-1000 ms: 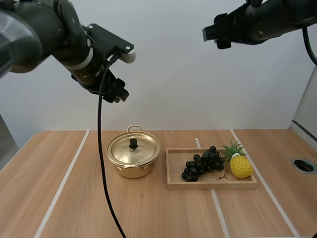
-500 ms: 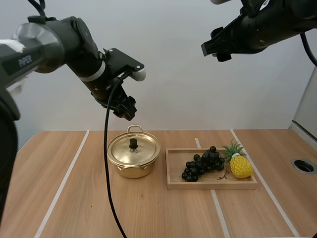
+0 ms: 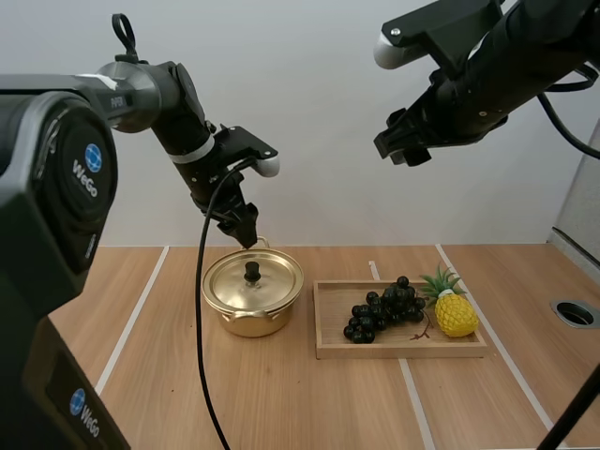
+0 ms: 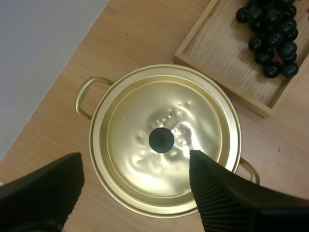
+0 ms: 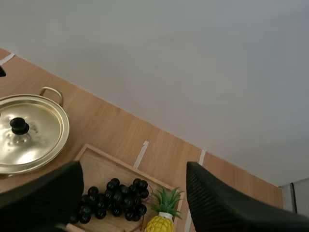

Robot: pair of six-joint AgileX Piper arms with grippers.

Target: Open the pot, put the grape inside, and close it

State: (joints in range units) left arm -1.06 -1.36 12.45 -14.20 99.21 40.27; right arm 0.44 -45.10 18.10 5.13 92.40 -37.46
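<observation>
1. Lower than a second ago, my left pincer [image 3: 246,234] hangs just over the pot [image 3: 248,323], fingers apart on either side of the knob [image 4: 161,139].
2. My right pincer [image 3: 405,150] sits high over the tray [image 3: 403,351], fingers apart, holding nothing.
3. The lid [image 3: 272,286] is on the pot.
4. The grapes [image 3: 382,311] lie in the tray beside a pineapple [image 3: 456,314], right of the pot on the worktop [image 3: 141,375].

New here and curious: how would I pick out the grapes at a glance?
On the wooden table, find the shallow wooden tray to the right of the gold pot. The bunch of grapes lies in it beside a yellow pineapple; it is the only dark, near-black cluster of small round berries.
</observation>
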